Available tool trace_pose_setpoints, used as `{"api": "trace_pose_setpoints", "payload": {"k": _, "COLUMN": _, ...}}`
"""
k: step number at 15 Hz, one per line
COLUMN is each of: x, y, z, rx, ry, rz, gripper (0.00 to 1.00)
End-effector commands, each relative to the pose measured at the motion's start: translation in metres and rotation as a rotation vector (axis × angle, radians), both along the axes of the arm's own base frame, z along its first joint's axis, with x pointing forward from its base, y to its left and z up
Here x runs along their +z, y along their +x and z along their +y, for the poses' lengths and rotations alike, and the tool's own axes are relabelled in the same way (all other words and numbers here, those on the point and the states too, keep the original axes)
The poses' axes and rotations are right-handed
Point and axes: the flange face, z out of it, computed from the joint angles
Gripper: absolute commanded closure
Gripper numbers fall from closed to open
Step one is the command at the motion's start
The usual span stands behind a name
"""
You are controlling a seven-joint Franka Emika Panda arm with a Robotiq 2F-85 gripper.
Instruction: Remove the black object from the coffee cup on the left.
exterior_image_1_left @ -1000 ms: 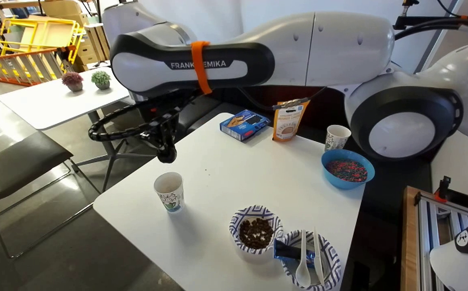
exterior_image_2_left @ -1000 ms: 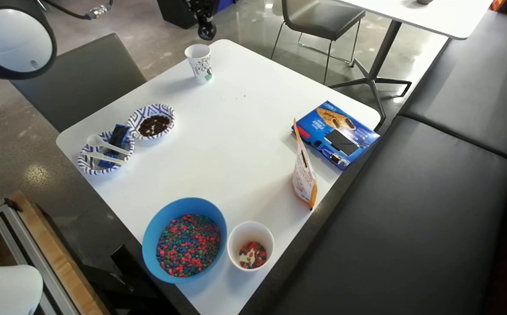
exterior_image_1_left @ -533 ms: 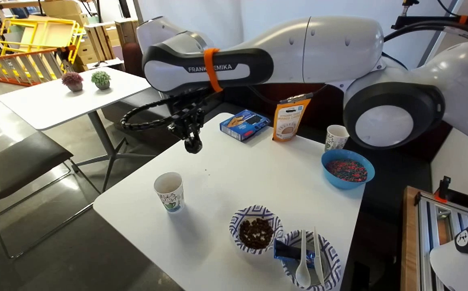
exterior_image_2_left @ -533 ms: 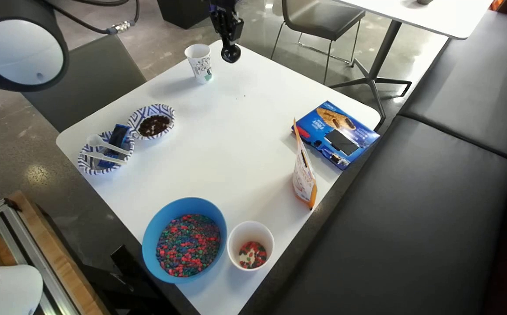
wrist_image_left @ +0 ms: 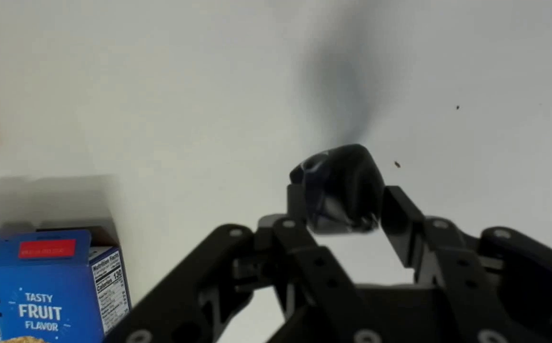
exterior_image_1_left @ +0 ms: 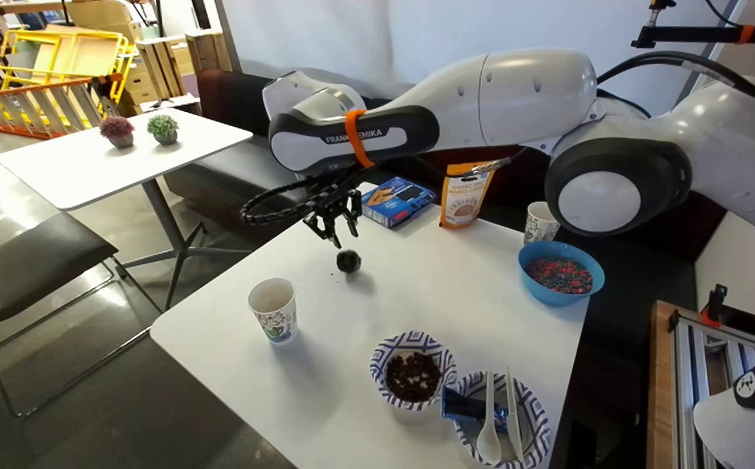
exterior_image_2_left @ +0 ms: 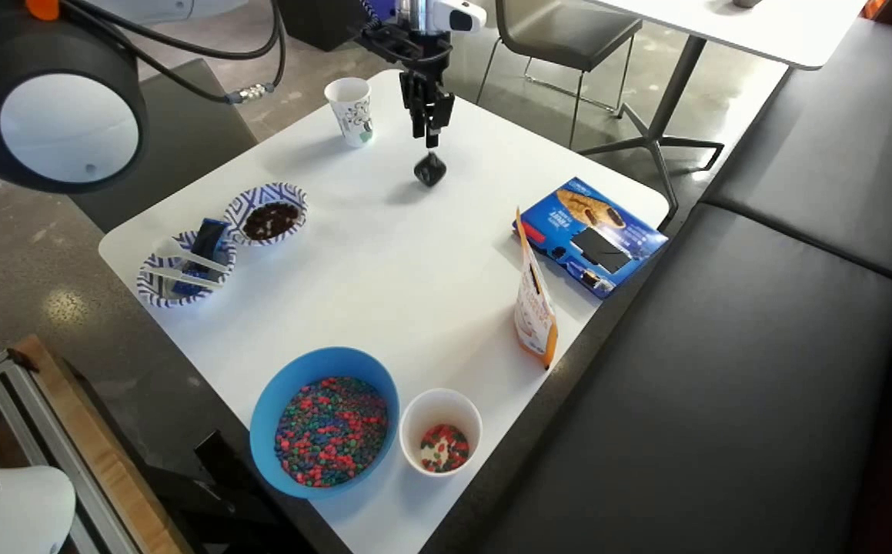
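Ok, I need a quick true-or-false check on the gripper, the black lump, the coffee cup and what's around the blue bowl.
1. The gripper is above the black lump. True.
2. The coffee cup stands upright. True.
3. The black lump is inside the coffee cup. False: it is outside the cup, below the gripper.
4. The gripper is shut. False: its jaws are open.
5. The blue bowl has a paper cup beside it. True.
6. The blue bowl holds brown cereal. False: the bits in it are red, green and blue.
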Motion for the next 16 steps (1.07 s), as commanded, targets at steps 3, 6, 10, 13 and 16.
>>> {"api": "trace_pose_setpoints", "payload": {"k": 3, "x": 0.034, "y": -0.005, "z": 0.034, "rx": -0.012, "ry": 0.040, "rz": -0.034, "gripper": 0.05}}
{"api": "trace_pose_setpoints", "payload": {"k": 6, "x": 0.056, "y": -0.005, "z": 0.057, "rx": -0.006, "ry": 0.084, "rz": -0.106, "gripper": 0.00}}
{"api": "trace_pose_setpoints", "payload": {"k": 10, "x": 0.064, "y": -0.017, "z": 0.074, "rx": -0.041, "ry": 0.084, "rz": -0.149, "gripper": 0.00}}
{"api": "trace_pose_setpoints", "payload": {"k": 13, "x": 0.064, "y": -0.008, "z": 0.072, "rx": -0.018, "ry": 0.071, "rz": -0.155, "gripper": 0.00}}
{"api": "trace_pose_setpoints", "payload": {"k": 16, "x": 0.064, "y": -0.012, "z": 0.072, "rx": -0.019, "ry": 0.069, "rz": -0.147, "gripper": 0.00}}
